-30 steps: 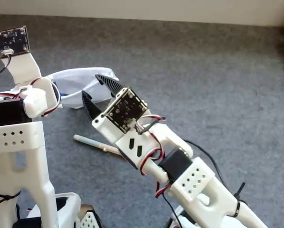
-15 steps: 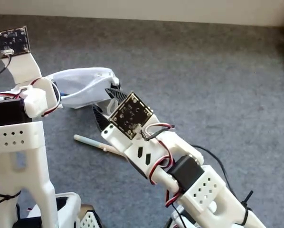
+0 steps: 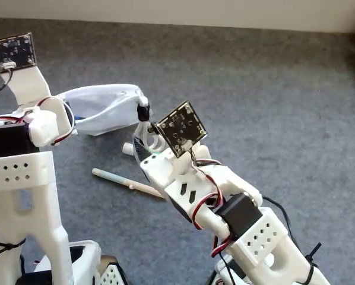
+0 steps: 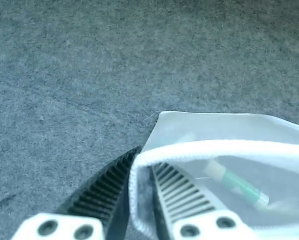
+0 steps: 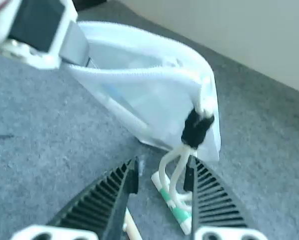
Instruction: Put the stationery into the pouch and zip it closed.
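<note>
Holding the pouch toward the carpet's left, my left tool is clamped on its rim; my right tool stands apart around the zip cord. Zipping now risks leaving the pen outside.

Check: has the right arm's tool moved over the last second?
Yes. The right tool swung rightward and tipped down, from over the pouch to its zipper cord, while the pen on the carpet stayed put.
</note>
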Tool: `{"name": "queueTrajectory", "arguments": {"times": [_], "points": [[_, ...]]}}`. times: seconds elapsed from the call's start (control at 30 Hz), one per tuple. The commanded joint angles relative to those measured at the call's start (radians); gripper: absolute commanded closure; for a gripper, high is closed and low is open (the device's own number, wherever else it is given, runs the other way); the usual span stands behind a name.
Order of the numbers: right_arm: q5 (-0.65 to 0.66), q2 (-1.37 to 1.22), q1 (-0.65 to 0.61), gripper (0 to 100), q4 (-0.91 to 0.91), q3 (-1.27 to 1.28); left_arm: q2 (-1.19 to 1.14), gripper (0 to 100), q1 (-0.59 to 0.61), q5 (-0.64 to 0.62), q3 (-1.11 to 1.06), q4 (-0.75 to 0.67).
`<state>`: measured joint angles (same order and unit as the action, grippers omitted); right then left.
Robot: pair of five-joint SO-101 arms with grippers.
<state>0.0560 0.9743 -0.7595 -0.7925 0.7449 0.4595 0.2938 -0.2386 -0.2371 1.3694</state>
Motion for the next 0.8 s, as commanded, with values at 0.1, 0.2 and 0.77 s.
{"name": "queueTrajectory", "arguments": {"times": [0.1, 0.2, 0.77], "points": [[-0.006, 0.019, -0.038, 85.0, -0.163, -0.022, -0.001, 99, 0.11, -0.054, -0.019, -0.049], [-0.005, 0.019, -0.067, 85.0, -0.173, -0.016, -0.001, 99, 0.119, -0.054, -0.019, -0.049], [0.051, -0.374, -0.173, 85.0, -0.136, -0.016, -0.001, 99, 0.116, -0.054, -0.021, -0.044]]}}
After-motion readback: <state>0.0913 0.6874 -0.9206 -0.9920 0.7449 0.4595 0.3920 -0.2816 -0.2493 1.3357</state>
